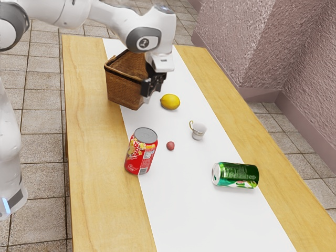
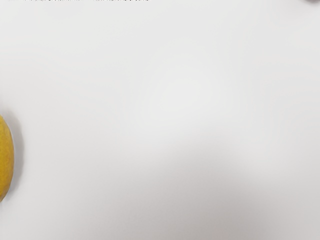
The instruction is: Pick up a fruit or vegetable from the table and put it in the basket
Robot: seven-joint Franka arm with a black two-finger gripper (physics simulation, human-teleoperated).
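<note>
Pale square tiles pave the floor around a light wooden table, with a rough pinkish wall at the upper right of the exterior view. Down the tabletop runs a white runner. At the upper left of the frame stands a brown woven basket, upright, and the black gripper overlaps its right side; I cannot tell whether they touch, nor whether the gripper is open or closed. Just right of it, in the upper middle, the yellow lemon lies on the runner, outside the basket; the wrist view catches part of its skin. Around the centre are a small reddish ball, an upright red can and a white cup. A green can lies on its side, lower right.
</note>
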